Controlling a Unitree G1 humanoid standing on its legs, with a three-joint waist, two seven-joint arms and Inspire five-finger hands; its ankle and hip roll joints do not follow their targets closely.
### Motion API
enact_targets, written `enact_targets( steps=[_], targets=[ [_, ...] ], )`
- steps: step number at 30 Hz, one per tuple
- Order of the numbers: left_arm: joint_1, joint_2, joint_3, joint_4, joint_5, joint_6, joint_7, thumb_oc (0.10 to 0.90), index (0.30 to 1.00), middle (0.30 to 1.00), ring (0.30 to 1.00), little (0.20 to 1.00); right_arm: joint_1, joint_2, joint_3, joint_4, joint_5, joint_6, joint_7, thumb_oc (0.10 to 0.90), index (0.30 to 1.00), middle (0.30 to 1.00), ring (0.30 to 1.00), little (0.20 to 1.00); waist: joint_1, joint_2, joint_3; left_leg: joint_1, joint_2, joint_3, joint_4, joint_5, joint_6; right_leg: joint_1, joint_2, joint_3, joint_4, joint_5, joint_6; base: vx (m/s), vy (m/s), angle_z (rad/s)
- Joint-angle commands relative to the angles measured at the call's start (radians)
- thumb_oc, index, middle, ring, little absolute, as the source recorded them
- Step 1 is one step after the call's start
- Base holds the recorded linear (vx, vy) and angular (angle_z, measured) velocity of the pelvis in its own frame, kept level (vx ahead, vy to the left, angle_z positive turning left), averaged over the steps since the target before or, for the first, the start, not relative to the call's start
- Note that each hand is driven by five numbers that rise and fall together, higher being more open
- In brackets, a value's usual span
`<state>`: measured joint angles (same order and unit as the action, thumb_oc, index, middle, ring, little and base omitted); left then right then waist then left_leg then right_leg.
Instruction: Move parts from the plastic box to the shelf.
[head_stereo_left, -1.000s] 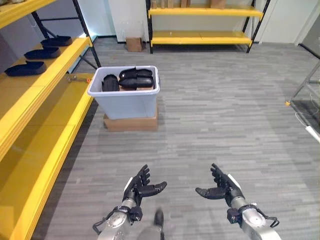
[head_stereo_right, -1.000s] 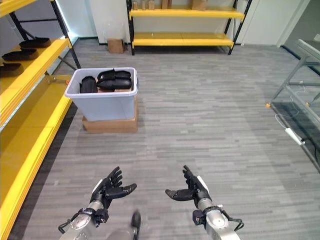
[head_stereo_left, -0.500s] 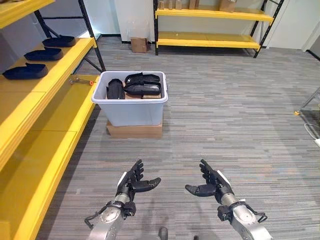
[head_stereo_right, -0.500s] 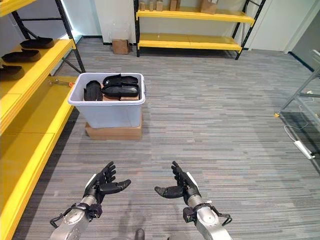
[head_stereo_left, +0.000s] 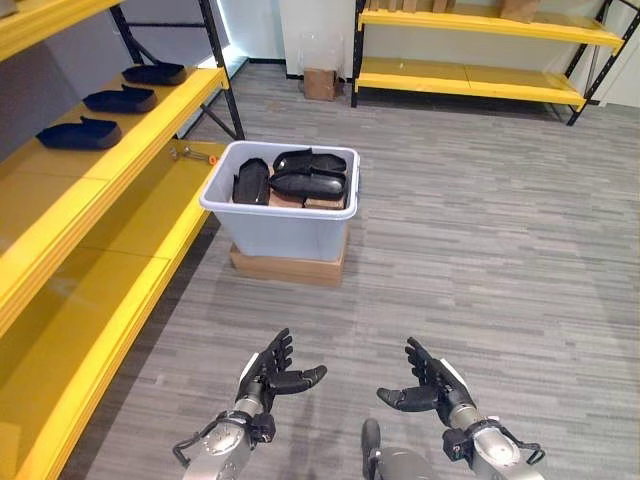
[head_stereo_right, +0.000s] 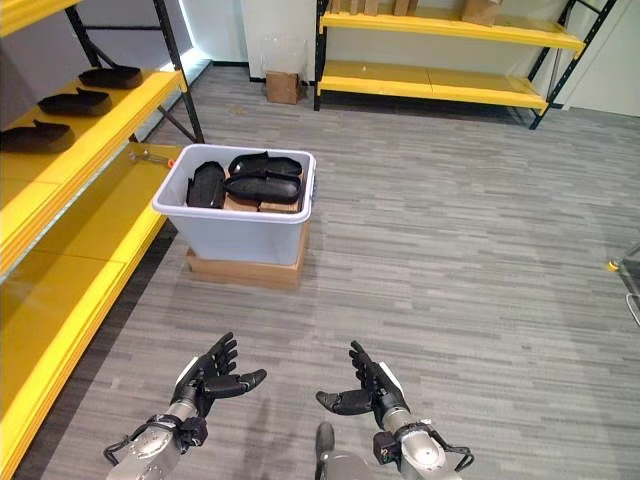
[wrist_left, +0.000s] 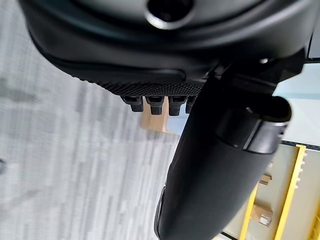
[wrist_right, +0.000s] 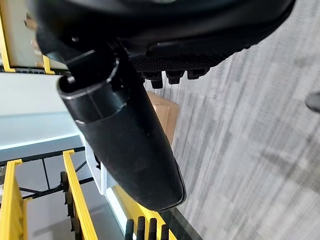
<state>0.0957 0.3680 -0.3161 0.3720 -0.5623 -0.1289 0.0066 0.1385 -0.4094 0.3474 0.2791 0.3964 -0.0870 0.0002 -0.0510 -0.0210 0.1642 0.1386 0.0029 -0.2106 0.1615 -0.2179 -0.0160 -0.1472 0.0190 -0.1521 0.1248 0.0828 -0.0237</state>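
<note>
Your left hand (head_stereo_left: 268, 372) has its fingers spread and relaxed, thumb out toward the middle, and nothing in them. Your right hand (head_stereo_left: 430, 382) mirrors it: fingers straight, thumb pointing inward, white cover on the side away from the thumb, holding nothing. Both hover high over the grey plank floor (head_stereo_left: 480, 240), palms turned toward each other with a gap between them.

Ahead and a little to your left stands the plastic box (head_stereo_left: 285, 225), pale grey-white, resting on a flat cardboard box (head_stereo_left: 286, 268) that shows beneath it. Inside the plastic box lie the black parts (head_stereo_left: 308, 182): one stands lengthwise at the left end, the others are stacked crosswise beside it, over something brown. The box is well apart from both hands.

Just left of the box runs the yellow shelf (head_stereo_left: 95, 230), its lower level beside the box and its upper level bearing three dark parts (head_stereo_left: 78, 134) in a row. A small tool with an orange tip (head_stereo_left: 195, 154) lies on the lower level near the box's far corner. A second yellow shelf unit (head_stereo_left: 480, 80) lines the far wall, with a small cardboard box (head_stereo_left: 319, 84) on the floor beside it.
</note>
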Motion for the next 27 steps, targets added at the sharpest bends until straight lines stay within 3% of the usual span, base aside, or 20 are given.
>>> enact_targets(
  steps=[1,2,3,5,6,8,9,10,11,12,14,16,19,24,27],
  targets=[
    [-0.052,0.001,0.021,-0.095,0.015,-0.09,-0.027,0.9,1.0,1.0,1.0,1.0,-0.05,-0.031,-0.053,-0.094,0.031,-0.103,-0.008,0.9,1.0,1.0,1.0,1.0,-0.006,-0.017,-0.038,-0.068,-0.016,0.128,0.233,0.215,-0.065,0.037,-0.009,0.051,-0.014,-0.072,0.059,0.05,-0.073,-0.03],
    [-0.053,0.001,0.021,-0.095,0.015,-0.09,-0.027,0.9,1.0,1.0,1.0,1.0,-0.05,-0.031,-0.053,-0.094,0.031,-0.103,-0.008,0.9,1.0,1.0,1.0,1.0,-0.008,-0.015,-0.04,-0.077,-0.015,0.126,0.245,0.21,-0.065,0.033,-0.008,0.049,-0.013,-0.071,0.059,0.03,-0.099,-0.16],
    [-0.059,0.0,0.016,-0.096,0.002,-0.09,-0.026,0.9,1.0,1.0,1.0,1.0,-0.063,-0.042,-0.05,-0.097,0.043,-0.11,-0.011,0.9,1.0,1.0,1.0,1.0,0.015,-0.033,-0.006,-0.17,-0.032,0.129,0.417,0.263,-0.074,0.075,-0.009,0.072,-0.022,-0.086,0.034,0.06,-0.068,-0.22],
    [-0.057,-0.003,0.013,-0.102,-0.002,-0.086,-0.021,0.9,1.0,1.0,1.0,1.0,-0.064,-0.052,-0.051,-0.103,0.045,-0.111,-0.018,0.9,1.0,1.0,1.0,1.0,0.033,-0.046,0.014,-0.245,-0.049,0.136,0.464,0.241,-0.045,0.097,-0.019,0.092,-0.024,-0.098,0.024,0.11,-0.053,-0.24],
    [-0.059,-0.002,0.017,-0.109,-0.001,-0.084,-0.017,0.9,1.0,1.0,1.0,1.0,-0.064,-0.054,-0.053,-0.105,0.045,-0.111,-0.024,0.9,1.0,1.0,1.0,1.0,0.031,-0.061,0.019,-0.293,-0.002,0.16,0.433,0.228,-0.025,0.105,-0.037,0.095,-0.026,-0.095,0.03,0.13,-0.001,-0.36],
    [-0.058,0.003,0.02,-0.113,-0.01,-0.084,-0.021,0.9,1.0,1.0,1.0,1.0,-0.059,-0.056,-0.063,-0.117,0.056,-0.114,-0.03,0.9,1.0,1.0,1.0,1.0,0.038,-0.07,0.012,-0.292,0.096,0.185,0.285,0.215,-0.015,0.12,-0.049,0.11,-0.033,-0.111,0.04,0.15,0.054,-0.27],
    [-0.058,0.003,0.02,-0.113,-0.01,-0.084,-0.021,0.9,1.0,1.0,1.0,1.0,-0.057,-0.057,-0.063,-0.117,0.056,-0.113,-0.03,0.9,1.0,1.0,1.0,1.0,0.042,-0.072,0.015,-0.282,0.096,0.189,0.276,0.216,-0.016,0.125,-0.049,0.114,-0.033,-0.112,0.04,0.25,0.157,-0.07],
    [-0.056,0.005,0.017,-0.11,-0.007,-0.085,-0.016,0.9,1.0,1.0,1.0,1.0,-0.057,-0.058,-0.072,-0.123,0.05,-0.121,-0.039,0.9,1.0,1.0,1.0,1.0,0.057,-0.057,0.001,-0.264,0.145,0.13,-0.003,0.257,-0.027,0.139,-0.035,0.14,-0.039,-0.138,0.051,0.18,0.109,-0.15],
    [-0.056,0.005,0.016,-0.11,-0.007,-0.085,-0.016,0.9,1.0,1.0,1.0,1.0,-0.056,-0.059,-0.072,-0.124,0.05,-0.121,-0.039,0.9,1.0,1.0,1.0,1.0,0.058,-0.057,0.003,-0.252,0.146,0.133,-0.019,0.264,-0.029,0.143,-0.035,0.141,-0.039,-0.14,0.05,0.33,0.254,-0.26],
    [-0.052,0.006,0.015,-0.107,0.0,-0.086,-0.017,0.9,1.0,1.0,1.0,1.0,-0.055,-0.064,-0.077,-0.12,0.039,-0.123,-0.045,0.9,1.0,1.0,1.0,1.0,0.064,-0.03,-0.011,-0.253,0.203,0.077,-0.209,0.369,-0.061,0.163,-0.018,0.163,-0.035,-0.17,0.05,0.26,0.219,-0.34],
    [-0.055,0.007,0.019,-0.104,0.007,-0.084,-0.02,0.9,1.0,1.0,1.0,1.0,-0.05,-0.061,-0.081,-0.121,0.038,-0.118,-0.042,0.9,1.0,1.0,1.0,1.0,0.063,-0.017,-0.016,-0.267,0.214,0.077,-0.223,0.393,-0.079,0.188,-0.029,0.176,-0.014,-0.196,0.058,0.28,0.283,-0.36],
    [-0.051,0.004,0.018,-0.088,0.007,-0.085,-0.027,0.9,1.0,1.0,1.0,1.0,-0.04,-0.044,-0.078,-0.112,0.033,-0.11,-0.029,0.9,1.0,1.0,1.0,1.0,0.063,-0.007,-0.03,-0.24,0.211,0.095,-0.223,0.375,-0.085,0.214,-0.05,0.186,-0.003,-0.214,0.071,0.23,0.3,-0.43],
    [-0.054,0.017,0.012,-0.102,0.003,-0.086,-0.031,0.9,1.0,1.0,1.0,1.0,-0.026,-0.025,-0.084,-0.122,0.035,-0.105,-0.02,0.9,1.0,1.0,1.0,1.0,0.063,-0.016,-0.049,-0.241,0.168,0.135,-0.181,0.337,-0.073,0.233,-0.105,0.188,-0.017,-0.191,0.102,0.22,0.283,-0.29],
    [-0.063,0.034,0.008,-0.107,0.005,-0.089,-0.027,0.9,1.0,1.0,1.0,1.0,-0.036,-0.007,-0.074,-0.127,0.026,-0.096,-0.014,0.9,1.0,1.0,1.0,1.0,0.069,-0.032,-0.067,-0.253,0.097,0.182,-0.09,0.242,-0.029,0.242,-0.197,0.2,-0.032,-0.133,0.148,0.16,0.26,-0.06],
    [-0.066,0.042,0.008,-0.115,0.007,-0.088,-0.023,0.9,1.0,1.0,1.0,1.0,-0.042,-0.003,-0.07,-0.13,0.016,-0.093,-0.015,0.9,1.0,1.0,1.0,1.0,0.069,-0.036,-0.073,-0.256,0.075,0.198,-0.069,0.213,-0.012,0.224,-0.225,0.208,-0.023,-0.098,0.166,0.11,0.205,-0.04]
  ],
)
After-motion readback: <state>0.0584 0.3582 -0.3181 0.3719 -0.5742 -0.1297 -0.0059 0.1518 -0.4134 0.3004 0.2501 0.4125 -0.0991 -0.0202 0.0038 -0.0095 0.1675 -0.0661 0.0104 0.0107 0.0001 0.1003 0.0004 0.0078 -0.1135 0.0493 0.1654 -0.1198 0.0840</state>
